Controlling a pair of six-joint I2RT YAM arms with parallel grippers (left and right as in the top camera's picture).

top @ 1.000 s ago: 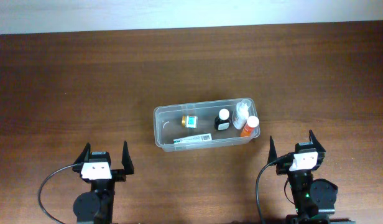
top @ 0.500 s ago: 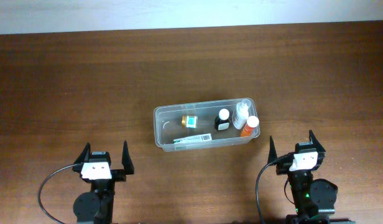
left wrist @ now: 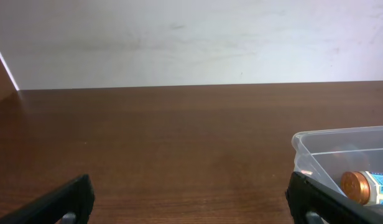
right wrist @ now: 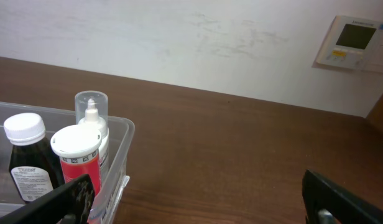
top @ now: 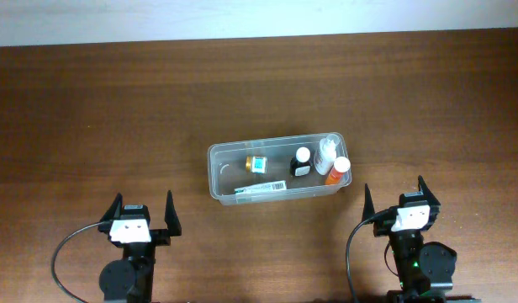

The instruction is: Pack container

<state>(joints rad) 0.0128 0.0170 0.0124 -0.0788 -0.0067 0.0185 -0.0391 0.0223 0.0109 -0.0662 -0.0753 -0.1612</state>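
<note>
The clear plastic container [top: 214,172] sits mid-table. Inside it are a small amber bottle with a teal label [top: 256,162], a dark bottle with a white cap [top: 301,162], a white dropper bottle [top: 326,151], an orange-red bottle with a white cap [top: 338,171] and a flat white-and-green box [top: 261,188]. My left gripper [top: 142,213] is open and empty, near the front edge, left of the container. My right gripper [top: 399,200] is open and empty, front right of it. The left wrist view shows the container's corner [left wrist: 303,155]; the right wrist view shows its right end [right wrist: 120,149].
The brown wooden table [top: 91,109] runs to a white wall at the back. A wall thermostat [right wrist: 356,42] shows in the right wrist view.
</note>
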